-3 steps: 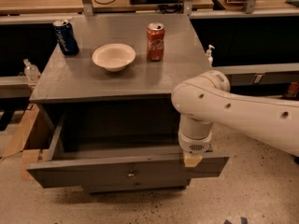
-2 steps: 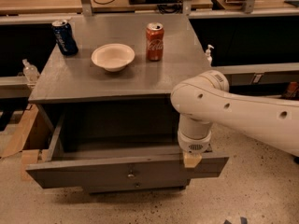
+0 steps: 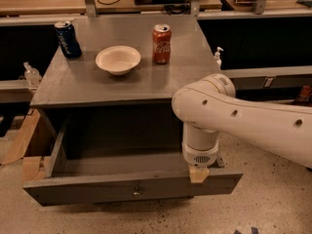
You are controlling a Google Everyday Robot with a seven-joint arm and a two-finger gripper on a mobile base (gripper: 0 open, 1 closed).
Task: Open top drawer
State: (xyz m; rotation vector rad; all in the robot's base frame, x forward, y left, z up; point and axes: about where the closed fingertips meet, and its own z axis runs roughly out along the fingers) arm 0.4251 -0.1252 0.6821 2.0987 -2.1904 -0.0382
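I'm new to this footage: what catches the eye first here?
The big white arm reaches in from the right, its pincer down on the front edge of the drawer, which stands wide open. On the table above: a red can, a bowl, a blue can.

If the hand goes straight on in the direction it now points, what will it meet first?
Probably the front panel of the top drawer: the hand points down at its upper edge, right of the knob. Depth is unclear; it may already touch there.
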